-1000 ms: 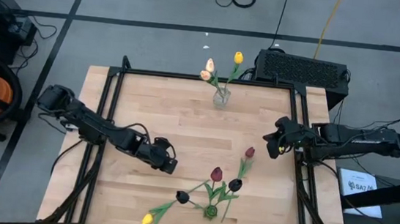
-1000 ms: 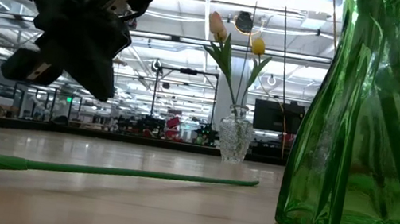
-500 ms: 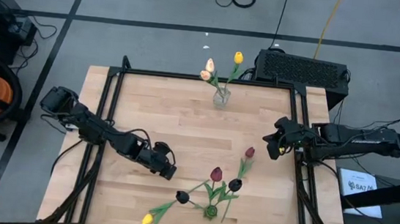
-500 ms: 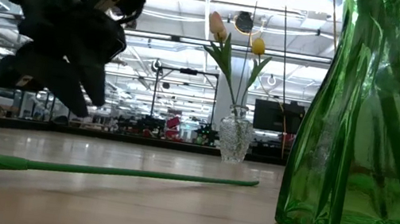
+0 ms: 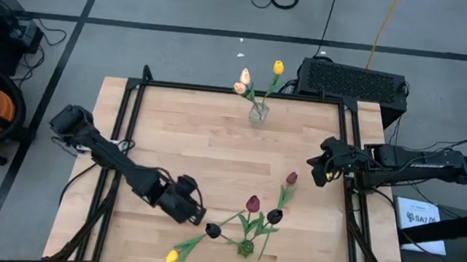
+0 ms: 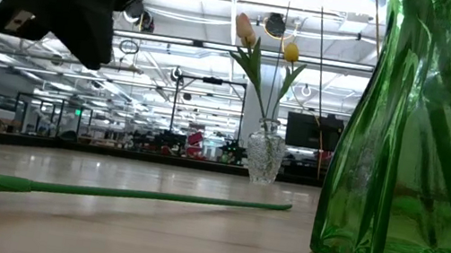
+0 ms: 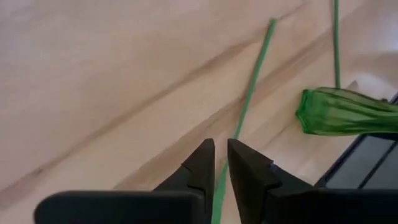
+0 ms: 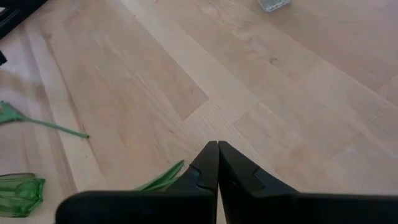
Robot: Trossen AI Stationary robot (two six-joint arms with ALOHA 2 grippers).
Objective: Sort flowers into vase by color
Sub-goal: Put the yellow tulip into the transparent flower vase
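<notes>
Green vase [image 5: 245,247] beside left claw [image 5: 198,216]

The table [image 5: 213,159] is pale wood planks, smooth with a faint sheen. The green vase [image 6: 420,157] is glossy ribbed glass (the clear vase [image 6: 264,155] looks cut-patterned).

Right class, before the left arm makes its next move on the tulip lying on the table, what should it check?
1. Left gripper lined up over the lying stem: ok.
2. Stem flat on the table, not yet lifted: ok.
3. Left gripper low enough to grasp: not ok, the low view shows it well above the wood.
4. Clear vase upright, holding yellow and peach tulips: ok.
5. Right gripper shut, out of the way at the table's right edge: ok.
6. Room beside the green vase: cannot tell.
</notes>
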